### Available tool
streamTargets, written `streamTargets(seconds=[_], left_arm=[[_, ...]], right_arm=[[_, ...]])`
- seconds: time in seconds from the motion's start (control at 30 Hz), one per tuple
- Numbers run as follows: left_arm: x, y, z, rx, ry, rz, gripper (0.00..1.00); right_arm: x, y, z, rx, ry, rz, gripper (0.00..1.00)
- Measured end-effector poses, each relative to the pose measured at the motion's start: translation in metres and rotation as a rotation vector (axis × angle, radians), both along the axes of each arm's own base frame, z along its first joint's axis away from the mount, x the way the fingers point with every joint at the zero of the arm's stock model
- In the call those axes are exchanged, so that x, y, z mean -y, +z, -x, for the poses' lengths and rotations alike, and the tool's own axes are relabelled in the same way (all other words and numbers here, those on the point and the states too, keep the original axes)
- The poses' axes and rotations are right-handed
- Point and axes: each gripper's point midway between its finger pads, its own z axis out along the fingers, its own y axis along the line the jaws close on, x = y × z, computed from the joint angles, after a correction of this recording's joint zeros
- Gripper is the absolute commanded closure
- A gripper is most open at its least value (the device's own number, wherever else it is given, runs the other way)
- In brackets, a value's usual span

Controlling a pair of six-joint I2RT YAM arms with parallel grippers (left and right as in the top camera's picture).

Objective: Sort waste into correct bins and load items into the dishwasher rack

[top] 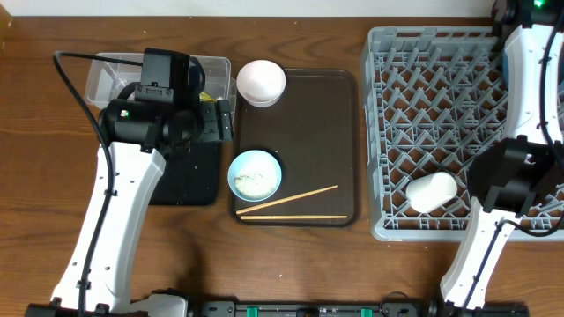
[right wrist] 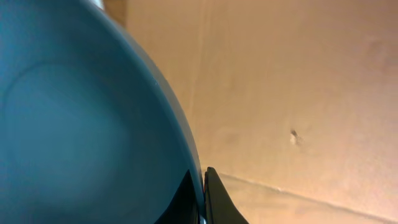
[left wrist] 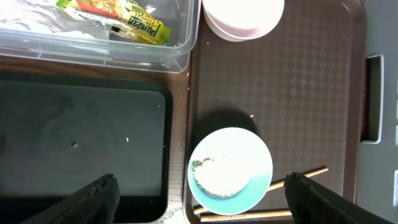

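My left gripper (left wrist: 200, 179) is open and empty behind and to the left of the light-blue bowl (left wrist: 230, 169), which holds white rice scraps (left wrist: 217, 177) and sits on the brown serving tray. Two wooden chopsticks (top: 291, 201) lie beside the bowl. A white bowl (top: 261, 82) stands at the tray's back left. The yellow-green wrapper (left wrist: 134, 22) and the white napkin (left wrist: 37, 22) lie in the clear tub (left wrist: 124, 53). The black tray (left wrist: 81, 143) is in front of the tub. My right gripper (right wrist: 204, 186) is shut on the rim of the dark blue plate (right wrist: 74, 124). A white cup (top: 432, 191) lies in the grey rack (top: 414, 97).
The dark brown serving tray (top: 322, 132) lies between the bins and the rack. My right arm (top: 511, 176) reaches over the rack's right side. My left arm (top: 141, 119) covers part of the tub and the black tray. A few white specks lie on the black tray.
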Motion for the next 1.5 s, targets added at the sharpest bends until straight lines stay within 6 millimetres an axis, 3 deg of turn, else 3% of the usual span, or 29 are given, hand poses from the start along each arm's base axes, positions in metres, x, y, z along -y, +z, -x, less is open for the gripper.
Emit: streamTargets(seconds=[0.13,0.43,0.57,0.7,0.87,1.0,1.1,1.37,1.5], left_arm=[[0.000,0.000,0.000,0.000,0.000,0.000,0.12],[0.000,0.000,0.000,0.000,0.000,0.000,0.12],[0.000,0.000,0.000,0.000,0.000,0.000,0.12],[0.000,0.000,0.000,0.000,0.000,0.000,0.12],[0.000,0.000,0.000,0.000,0.000,0.000,0.12],[0.000,0.000,0.000,0.000,0.000,0.000,0.12],[0.000,0.000,0.000,0.000,0.000,0.000,0.12],[0.000,0.000,0.000,0.000,0.000,0.000,0.12],[0.000,0.000,0.000,0.000,0.000,0.000,0.12]], right_arm=[[-0.004,-0.004,0.009,-0.067,-0.016,0.010,0.99],[-0.054,-0.017,0.003,-0.113,0.051,-0.019,0.99],[-0.057,-0.020,0.008,-0.113,0.038,-0.026,0.97],[-0.057,-0.027,0.010,-0.103,0.036,-0.069,0.80],[-0.070,-0.048,0.009,-0.128,0.089,-0.186,0.68],[-0.081,-0.064,0.007,-0.120,0.126,-0.291,0.41],[-0.087,-0.070,0.004,-0.097,0.137,-0.341,0.28],[-0.096,-0.078,-0.001,-0.048,0.148,-0.422,0.01],[-0.109,-0.078,-0.005,-0.023,0.196,-0.503,0.01]])
